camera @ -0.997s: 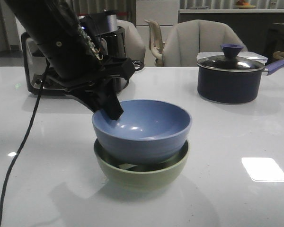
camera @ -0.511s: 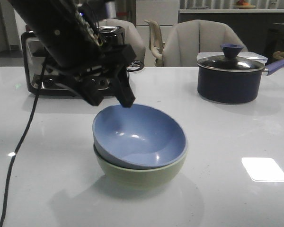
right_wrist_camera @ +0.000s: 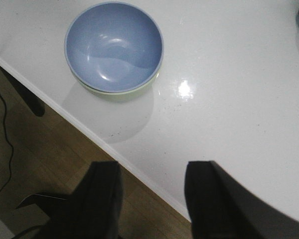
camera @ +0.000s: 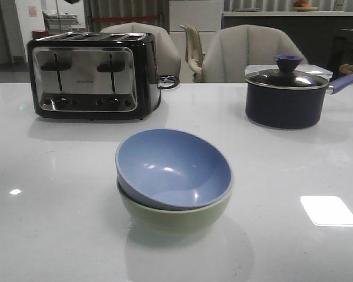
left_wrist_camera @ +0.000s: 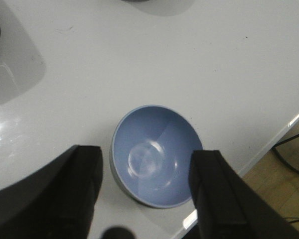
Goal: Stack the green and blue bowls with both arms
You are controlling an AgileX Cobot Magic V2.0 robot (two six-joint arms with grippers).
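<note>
The blue bowl [camera: 172, 169] sits nested in the green bowl [camera: 176, 216] near the table's front middle, tilted a little. Neither arm appears in the front view. From high above, the left wrist view looks down on the blue bowl [left_wrist_camera: 155, 155], and my left gripper [left_wrist_camera: 145, 159] is open with nothing held. My right gripper [right_wrist_camera: 150, 172] is open and empty too, over the table's front edge, well away from the blue bowl [right_wrist_camera: 113, 46] and the green bowl [right_wrist_camera: 135, 91] under it.
A black and chrome toaster [camera: 93, 75] stands at the back left. A dark lidded saucepan [camera: 288, 97] with a purple-blue handle stands at the back right. Chairs [camera: 247, 53] line the far side. The table edge [right_wrist_camera: 139, 174] borders wooden floor.
My left arm let go of the blue bowl, which settled into the green one. The arm then rose up and out of the front view.
</note>
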